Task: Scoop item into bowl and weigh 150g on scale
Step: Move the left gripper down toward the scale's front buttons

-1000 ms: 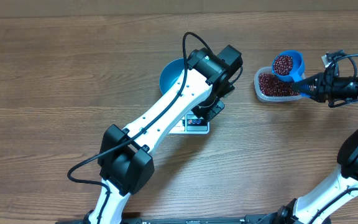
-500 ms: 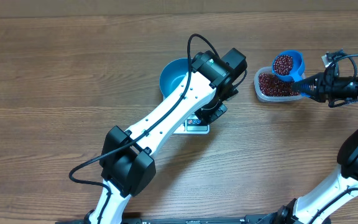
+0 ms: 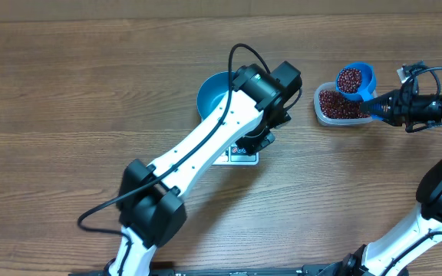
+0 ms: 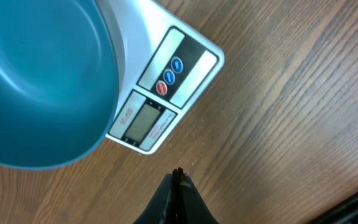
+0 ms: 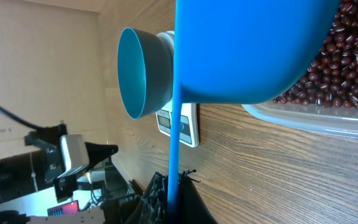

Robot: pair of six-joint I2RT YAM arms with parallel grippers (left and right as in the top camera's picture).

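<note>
Hovering with left gripper (image 4: 178,175) pressed together, empty, near side of small white square scale (image 4: 161,99) bearing round teal plastic bowl (image 4: 36,81); far right, pinching bright blue plastic scoop (image 3: 367,79) of red-brown beans (image 3: 349,78) in right gripper (image 3: 380,107) above clear plastic tub (image 3: 321,112); risking spills if tilted crossing left

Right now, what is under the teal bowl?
The teal bowl stands on the white digital scale. Its display and button panel stick out past the rim. The weighing surface under the bowl is covered, so I cannot see it.
</note>
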